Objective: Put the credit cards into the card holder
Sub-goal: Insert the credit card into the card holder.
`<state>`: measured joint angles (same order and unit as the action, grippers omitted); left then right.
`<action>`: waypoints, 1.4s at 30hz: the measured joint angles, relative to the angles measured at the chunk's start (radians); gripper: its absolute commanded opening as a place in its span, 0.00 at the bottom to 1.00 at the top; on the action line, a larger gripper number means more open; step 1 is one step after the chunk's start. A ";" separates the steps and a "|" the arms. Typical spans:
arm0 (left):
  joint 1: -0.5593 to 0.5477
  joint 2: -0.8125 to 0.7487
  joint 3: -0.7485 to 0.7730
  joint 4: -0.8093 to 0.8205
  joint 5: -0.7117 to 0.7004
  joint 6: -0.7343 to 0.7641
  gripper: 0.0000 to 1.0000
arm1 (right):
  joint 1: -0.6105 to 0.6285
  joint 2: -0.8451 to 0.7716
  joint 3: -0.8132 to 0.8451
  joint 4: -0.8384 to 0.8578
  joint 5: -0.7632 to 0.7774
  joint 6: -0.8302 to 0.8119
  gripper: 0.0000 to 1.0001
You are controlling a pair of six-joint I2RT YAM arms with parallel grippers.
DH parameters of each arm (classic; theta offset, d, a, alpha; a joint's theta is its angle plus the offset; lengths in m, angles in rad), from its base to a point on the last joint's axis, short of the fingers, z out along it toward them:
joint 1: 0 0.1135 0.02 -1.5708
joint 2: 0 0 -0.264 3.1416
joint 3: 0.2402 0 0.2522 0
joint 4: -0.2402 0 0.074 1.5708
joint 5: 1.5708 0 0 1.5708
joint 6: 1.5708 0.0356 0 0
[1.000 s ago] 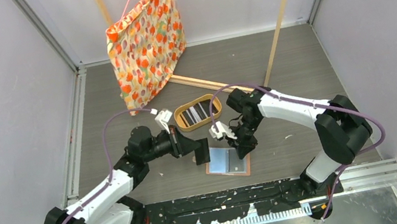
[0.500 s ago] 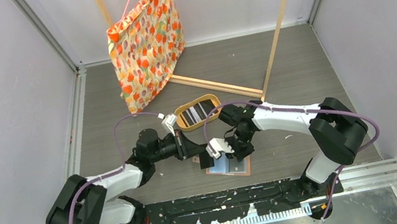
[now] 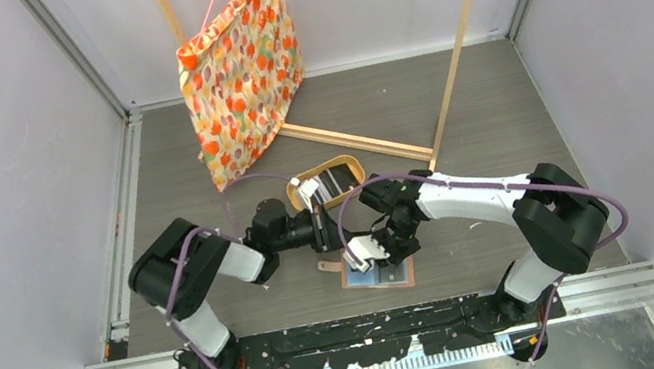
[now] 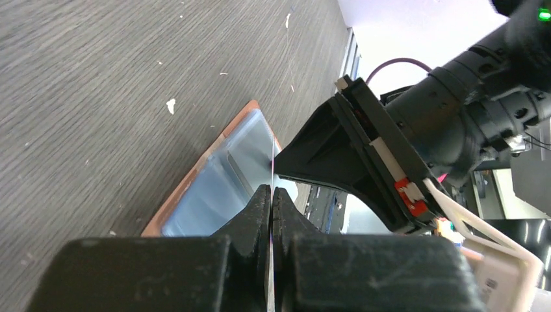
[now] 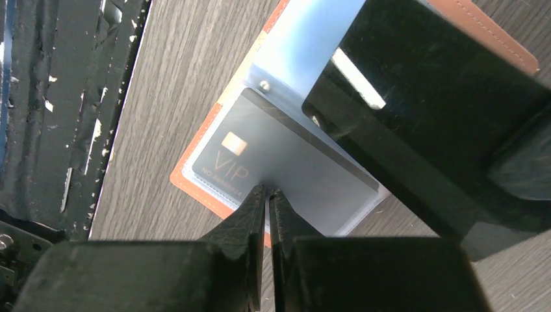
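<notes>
Near the middle of the table's (image 3: 452, 112) front edge, the wallet (image 3: 398, 275) lies open and flat, with tan leather outside and pale blue clear sleeves inside. A grey card (image 5: 286, 156) sits in the right-hand sleeve. It reads "VIP" in pale letters, with a gold chip just above the word. A smaller line of print runs under it, too small to read.

The right gripper (image 5: 267, 193) points down at this card, its tips at the middle of one long edge. Its fingers are almost together, with only a thin slit between them. I cannot tell whether they pinch the sleeve or card or only touch it.

The left gripper (image 4: 271, 193) has its fingers pressed together on a thin card (image 4: 271, 162). The left wrist view shows that card edge-on, as a pale line rising from between the tips. It hangs over the open wallet, and its far edge is just beside the tip of the right gripper's black finger. In the right wrist view, a glossy black slab covers the wallet's other half. I cannot tell whether that is this card's face or the left finger.

An oval wooden tray (image 3: 349, 160) with more cards stands just behind both grippers, further from the front edge.
</notes>
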<state>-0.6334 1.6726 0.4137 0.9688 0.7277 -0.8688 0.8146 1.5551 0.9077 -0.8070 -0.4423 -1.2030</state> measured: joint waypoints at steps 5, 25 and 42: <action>-0.008 0.140 0.035 0.104 0.025 -0.045 0.00 | 0.001 -0.005 -0.003 -0.002 0.009 -0.015 0.11; -0.014 0.255 0.044 0.251 0.002 -0.140 0.00 | 0.002 -0.006 -0.003 -0.008 0.016 -0.023 0.11; -0.036 0.288 0.009 0.299 -0.034 -0.189 0.01 | 0.002 -0.006 -0.003 -0.008 0.016 -0.023 0.11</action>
<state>-0.6697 1.9602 0.4225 1.2682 0.6933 -1.0580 0.8162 1.5490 0.9047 -0.8154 -0.4259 -1.2263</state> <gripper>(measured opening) 0.012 0.114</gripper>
